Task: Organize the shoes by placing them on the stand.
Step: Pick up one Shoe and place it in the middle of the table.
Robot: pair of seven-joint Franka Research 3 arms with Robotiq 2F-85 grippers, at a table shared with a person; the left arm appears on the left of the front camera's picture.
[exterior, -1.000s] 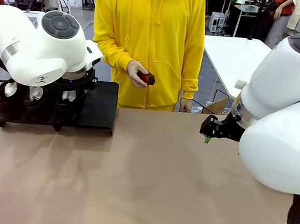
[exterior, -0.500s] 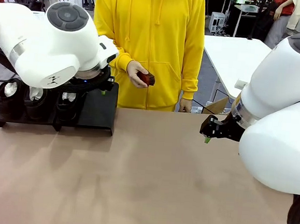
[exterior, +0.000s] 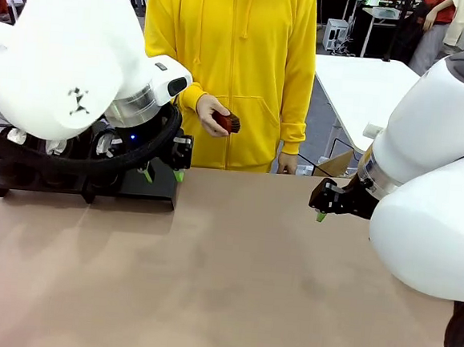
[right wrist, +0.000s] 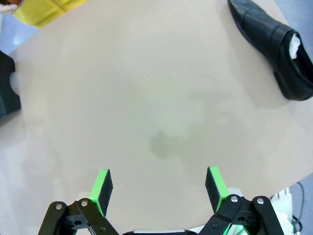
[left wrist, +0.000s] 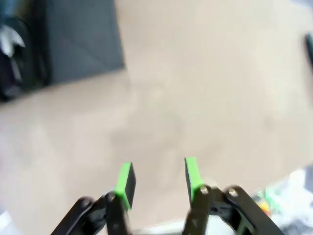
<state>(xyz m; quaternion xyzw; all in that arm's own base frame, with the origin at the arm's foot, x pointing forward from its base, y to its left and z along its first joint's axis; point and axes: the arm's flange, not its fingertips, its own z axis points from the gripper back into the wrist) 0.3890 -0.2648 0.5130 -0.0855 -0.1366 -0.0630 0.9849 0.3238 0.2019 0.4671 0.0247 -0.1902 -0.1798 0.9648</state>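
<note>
Two grippers hang empty above your brown table (exterior: 231, 286). Your left gripper (exterior: 161, 173) sits just off the right end of the stand (exterior: 152, 182), at the table's far left, its green pads parted with bare tabletop between them; in the left wrist view the left gripper (left wrist: 157, 177) shows nothing held, though that picture is blurred. Your right gripper (exterior: 323, 206) hovers over the right half of the table, and in the right wrist view the right gripper (right wrist: 159, 191) has its pads spread wide over plain surface, touching nothing.

Out from the left gripper, the stand holds black shoes (exterior: 12, 152) with white paper stuffing, largely hidden behind your left arm (exterior: 72, 56); how many stand there you cannot tell. The left wrist view catches the stand's dark panel (left wrist: 80, 41) and one blurred shoe (left wrist: 14, 54) at its edge.

Out from the right gripper, one loose black dress shoe (right wrist: 274, 46) lies on the table, well apart from the pads, white paper showing at its opening.

At the far side, a person in a yellow hoodie (exterior: 233, 61) stands against the table edge, one hand (exterior: 211, 112) holding a small reddish-brown brush (exterior: 228, 122).
</note>
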